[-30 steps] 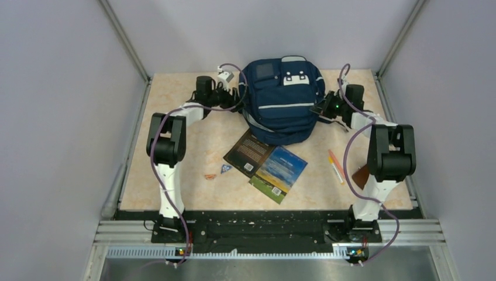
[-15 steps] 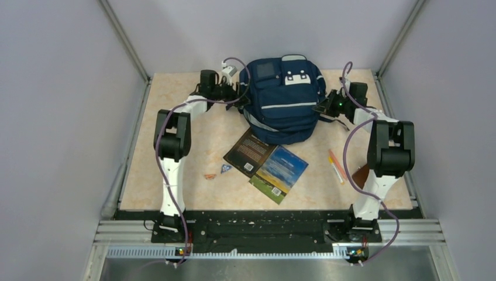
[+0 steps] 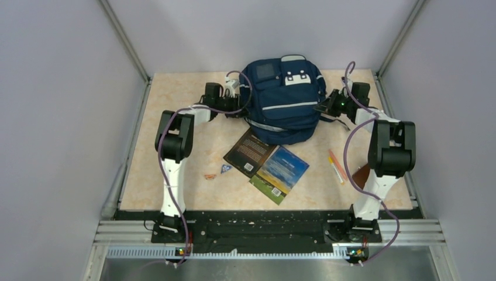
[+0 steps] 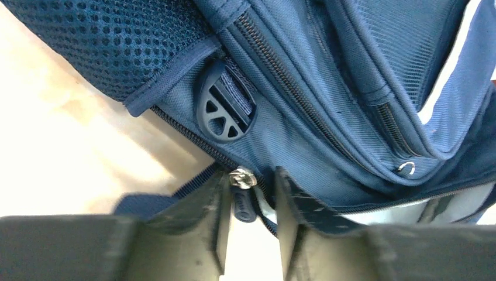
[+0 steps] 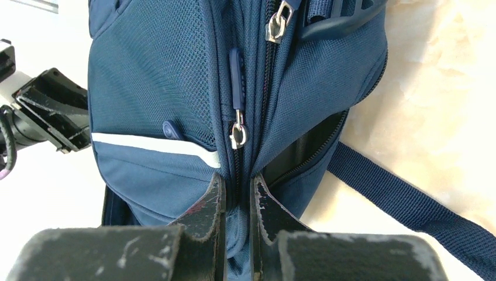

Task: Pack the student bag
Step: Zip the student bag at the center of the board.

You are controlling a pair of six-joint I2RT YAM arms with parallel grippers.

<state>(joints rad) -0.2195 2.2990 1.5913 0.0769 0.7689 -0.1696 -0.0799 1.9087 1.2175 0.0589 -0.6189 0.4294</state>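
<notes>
The student bag (image 3: 283, 102), navy with pale stripes, lies at the back middle of the table. My left gripper (image 3: 237, 110) is at the bag's left lower side. In the left wrist view the bag (image 4: 327, 70) fills the upper right of the frame, and a navy zipper pull (image 4: 244, 204) hangs under its metal slider (image 4: 241, 177) between the left gripper's (image 4: 248, 196) fingers, with a gap still showing beside it. My right gripper (image 3: 321, 108) is at the bag's right side. In the right wrist view this gripper (image 5: 238, 190) is shut on a fold of the bag (image 5: 152, 76) along a zip seam.
In front of the bag lie a dark book (image 3: 248, 152) and a blue and yellow book (image 3: 279, 172). Pens (image 3: 335, 165) lie to the right, beside a brown object (image 3: 361, 174). A small triangular item (image 3: 226, 168) and a small orange piece (image 3: 209, 175) lie to the left. A bag strap (image 5: 409, 199) trails on the table.
My left arm has moved down and slightly right, up against the bag's left side, and its jaws have narrowed around the zipper pull. The right arm has hardly moved.
</notes>
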